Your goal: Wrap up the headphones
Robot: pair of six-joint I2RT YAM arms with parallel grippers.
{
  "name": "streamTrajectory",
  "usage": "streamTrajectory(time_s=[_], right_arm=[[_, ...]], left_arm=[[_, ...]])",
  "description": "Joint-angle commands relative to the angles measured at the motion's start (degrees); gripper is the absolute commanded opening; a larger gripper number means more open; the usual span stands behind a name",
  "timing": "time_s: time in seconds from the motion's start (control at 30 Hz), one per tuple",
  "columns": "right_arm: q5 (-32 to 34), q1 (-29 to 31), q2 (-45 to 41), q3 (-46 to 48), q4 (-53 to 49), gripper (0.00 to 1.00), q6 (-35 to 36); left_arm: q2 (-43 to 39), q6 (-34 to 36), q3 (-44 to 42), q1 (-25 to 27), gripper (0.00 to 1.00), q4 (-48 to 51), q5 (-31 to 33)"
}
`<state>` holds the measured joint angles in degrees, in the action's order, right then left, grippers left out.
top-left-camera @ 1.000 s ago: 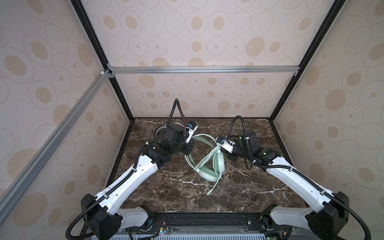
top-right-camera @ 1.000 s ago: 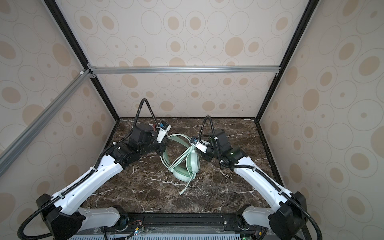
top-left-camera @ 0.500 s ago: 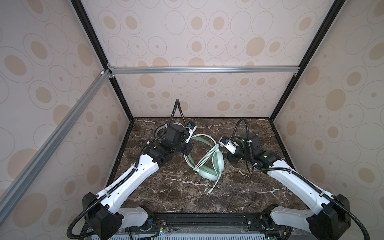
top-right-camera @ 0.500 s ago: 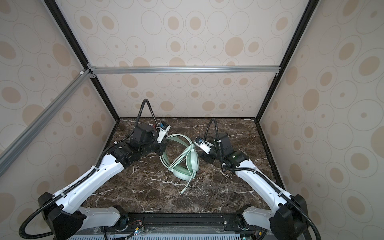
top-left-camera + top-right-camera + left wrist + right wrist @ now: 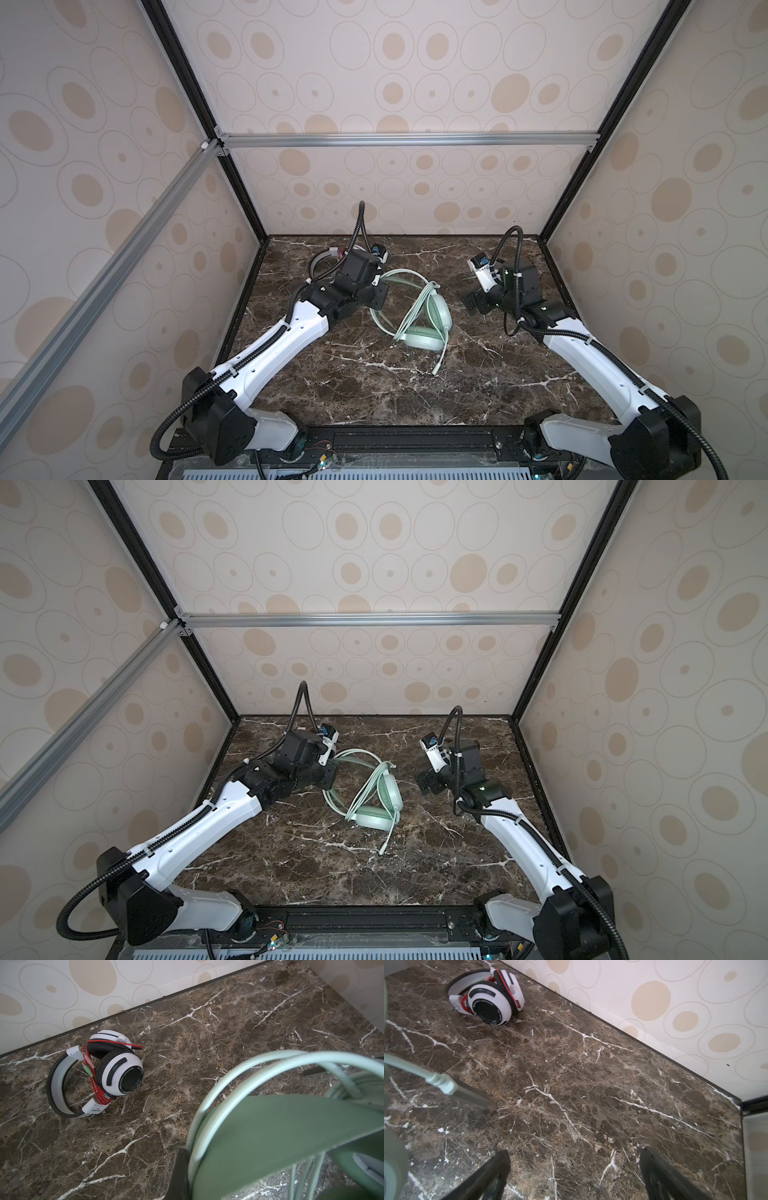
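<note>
The mint-green headphones (image 5: 428,322) (image 5: 380,800) lie mid-table with their pale green cable looped across the band. My left gripper (image 5: 380,293) (image 5: 330,777) is shut on the headband (image 5: 280,1126); one black finger (image 5: 180,1172) shows beside it, the other is hidden. A thin green end (image 5: 435,368) trails onto the table toward the front. My right gripper (image 5: 471,303) (image 5: 424,785) (image 5: 575,1157) stands open and empty to the right of the headset. The cable's plug (image 5: 442,1084) shows off to one side in the right wrist view.
The white headphones (image 5: 108,1070) (image 5: 488,999) with black pads and red cable wound round them sit at the back left (image 5: 328,259), partly behind my left arm. Patterned walls close in the marble table (image 5: 374,395) on three sides.
My right gripper has opened wide and drawn back to the right, away from the green headset. The left gripper keeps its hold on the headband and has barely moved.
</note>
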<state>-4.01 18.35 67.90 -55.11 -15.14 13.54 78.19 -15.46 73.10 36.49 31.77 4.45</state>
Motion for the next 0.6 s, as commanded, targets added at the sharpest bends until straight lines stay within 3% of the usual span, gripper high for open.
streamTrajectory(time_s=[0.0,0.13,0.3,0.57], right_arm=[[6.1,-0.1,-2.7,-3.0,0.1,1.0,-4.3],[9.3,-0.1,-3.3,-6.1,-2.7,1.0,-7.4],[11.9,-0.1,-4.1,-9.2,-5.0,1.0,-8.3],[13.2,-0.2,-6.0,-11.7,-8.0,1.0,-7.0]], left_arm=[[1.0,-13.9,0.9,-0.1,0.0,-7.0,0.9],[3.7,-21.5,0.5,0.0,0.0,-11.1,4.0],[10.0,-24.4,6.1,-0.3,0.0,-11.1,7.6],[22.7,-28.0,15.9,-2.3,0.0,-10.5,4.8]])
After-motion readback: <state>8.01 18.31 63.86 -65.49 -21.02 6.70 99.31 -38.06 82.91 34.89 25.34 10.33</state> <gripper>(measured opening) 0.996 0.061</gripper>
